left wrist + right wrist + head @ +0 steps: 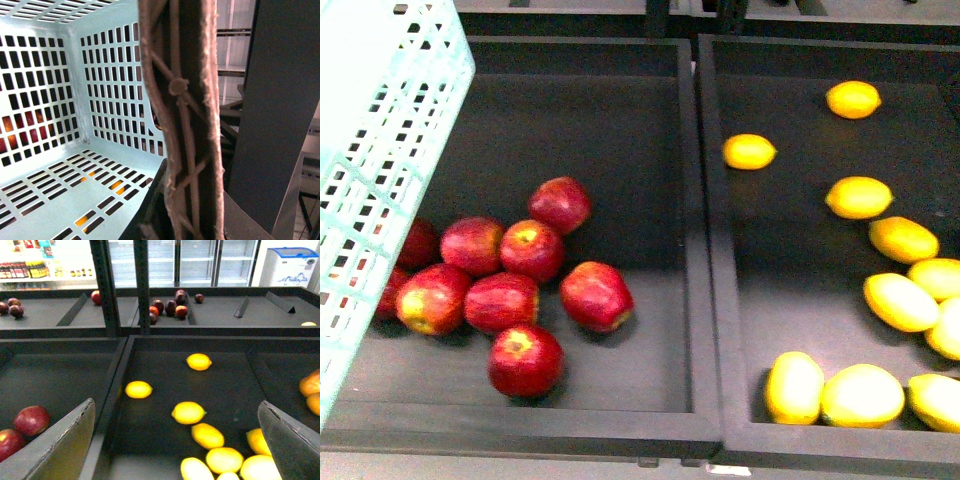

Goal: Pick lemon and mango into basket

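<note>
Several lemons lie in the right-hand black bin; one lemon (749,151) (138,389) sits apart near the divider, others (859,197) (188,412) cluster toward the front right. No mango is in view that I can pick out. The mint-teal basket (380,130) hangs tilted at the far left, above the apples. My left gripper (190,215) is shut on the basket's brown ribbed handle (187,115); the slotted basket floor (60,195) holds no fruit. My right gripper (175,440) hovers open above the lemon bin, with nothing between its fingers (55,445).
Red apples (530,250) lie in the front-left part of the left bin, partly behind the basket. A raised divider (705,250) separates the two bins. Orange fruits (311,382), cut off by the frame, lie in a bin beyond the lemons. Dark fruits (170,307) sit on a farther shelf.
</note>
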Action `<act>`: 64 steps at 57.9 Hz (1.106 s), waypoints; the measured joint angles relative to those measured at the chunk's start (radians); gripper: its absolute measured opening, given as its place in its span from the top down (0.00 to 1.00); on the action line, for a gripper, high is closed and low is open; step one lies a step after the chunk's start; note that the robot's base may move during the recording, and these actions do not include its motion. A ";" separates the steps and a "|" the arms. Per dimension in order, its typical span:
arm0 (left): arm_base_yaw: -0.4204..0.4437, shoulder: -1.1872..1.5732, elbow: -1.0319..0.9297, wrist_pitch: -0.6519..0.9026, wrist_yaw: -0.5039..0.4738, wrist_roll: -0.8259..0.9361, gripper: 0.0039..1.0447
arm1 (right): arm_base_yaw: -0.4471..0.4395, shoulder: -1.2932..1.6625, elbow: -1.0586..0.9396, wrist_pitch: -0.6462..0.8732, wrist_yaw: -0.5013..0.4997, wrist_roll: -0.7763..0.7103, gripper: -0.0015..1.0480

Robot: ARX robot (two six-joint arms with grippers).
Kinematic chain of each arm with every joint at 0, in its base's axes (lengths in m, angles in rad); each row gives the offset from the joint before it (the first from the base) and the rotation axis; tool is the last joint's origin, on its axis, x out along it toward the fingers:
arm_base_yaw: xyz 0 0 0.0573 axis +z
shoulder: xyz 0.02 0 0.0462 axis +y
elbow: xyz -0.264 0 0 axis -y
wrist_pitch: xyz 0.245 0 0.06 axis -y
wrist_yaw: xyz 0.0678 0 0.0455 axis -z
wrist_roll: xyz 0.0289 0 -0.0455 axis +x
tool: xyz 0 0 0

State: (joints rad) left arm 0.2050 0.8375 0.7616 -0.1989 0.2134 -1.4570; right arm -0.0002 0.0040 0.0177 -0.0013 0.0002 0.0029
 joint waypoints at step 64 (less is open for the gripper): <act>-0.416 0.418 0.252 -0.090 -0.140 0.415 0.94 | 0.000 0.000 -0.001 0.000 -0.003 0.000 0.08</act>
State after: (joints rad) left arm -0.2108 1.2552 1.0138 -0.2886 0.0738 -1.0424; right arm -0.0006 0.0036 0.0170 -0.0013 -0.0029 0.0025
